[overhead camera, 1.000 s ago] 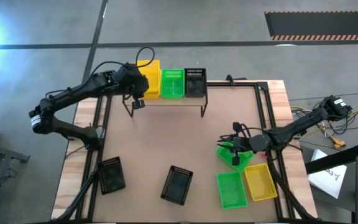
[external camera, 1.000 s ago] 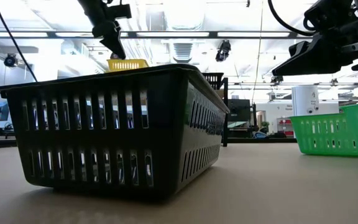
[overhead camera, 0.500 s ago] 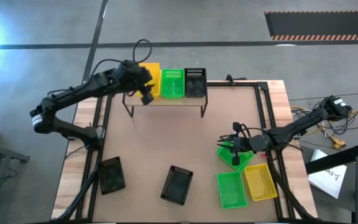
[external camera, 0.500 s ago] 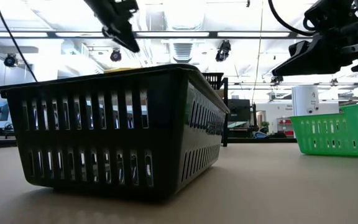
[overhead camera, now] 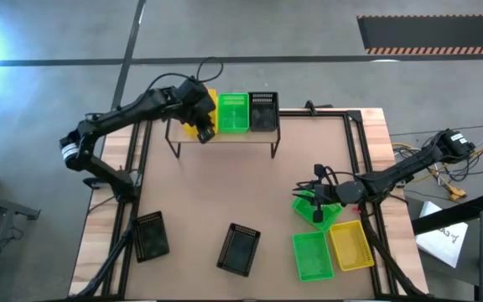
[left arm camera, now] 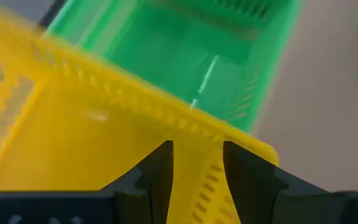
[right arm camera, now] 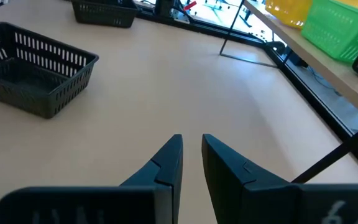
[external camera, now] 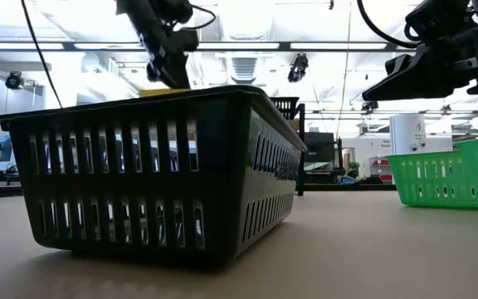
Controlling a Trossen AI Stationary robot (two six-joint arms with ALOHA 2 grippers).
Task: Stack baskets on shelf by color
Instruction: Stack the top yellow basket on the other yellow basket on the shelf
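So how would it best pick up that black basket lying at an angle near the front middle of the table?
Probably by one long rim wall of the black basket, from straight above. It sits upright and open, so one finger can drop inside and one outside. The wrist should turn to match its tilt. The right pincer waits closest.

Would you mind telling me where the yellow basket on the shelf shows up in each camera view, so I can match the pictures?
High view: yellow basket at the shelf's left end, partly under the left gripper.
Low view: only a yellow sliver above the near black basket.
Left wrist view: fills the foreground.
Right wrist view: far off, at the shelf's end.
Shared landmark: the green basket beside it.
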